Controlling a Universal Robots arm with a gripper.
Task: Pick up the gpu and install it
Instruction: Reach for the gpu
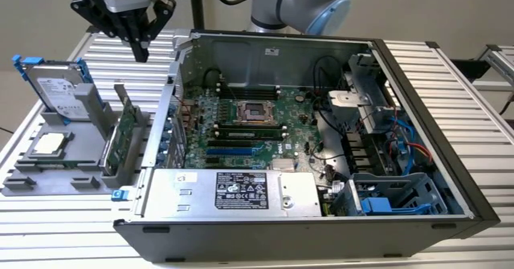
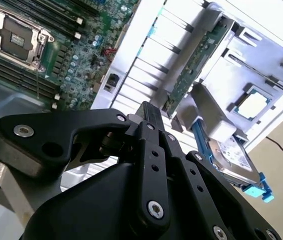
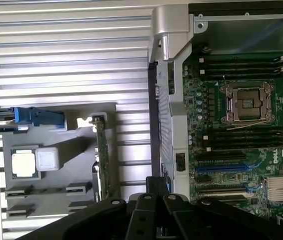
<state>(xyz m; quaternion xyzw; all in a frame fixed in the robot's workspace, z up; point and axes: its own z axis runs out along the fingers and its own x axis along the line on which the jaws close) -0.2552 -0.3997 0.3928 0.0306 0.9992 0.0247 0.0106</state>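
At the exterior view's left we see a gray holder (image 1: 48, 182) on the table (image 1: 449, 88). It carries a hard drive (image 1: 60, 91) with blue clips, standing on edge, and 1 square processor chip (image 1: 50, 144) lying flat. Just right of these the gpu (image 1: 124, 135) stands on edge in the holder's slot, beside the open computer case (image 1: 281, 239). Higher up, well apart from the gpu, hangs the gripper (image 1: 141, 52), its jaws pressed together and holding nothing. Inside the case lies the motherboard (image 1: 241, 130).
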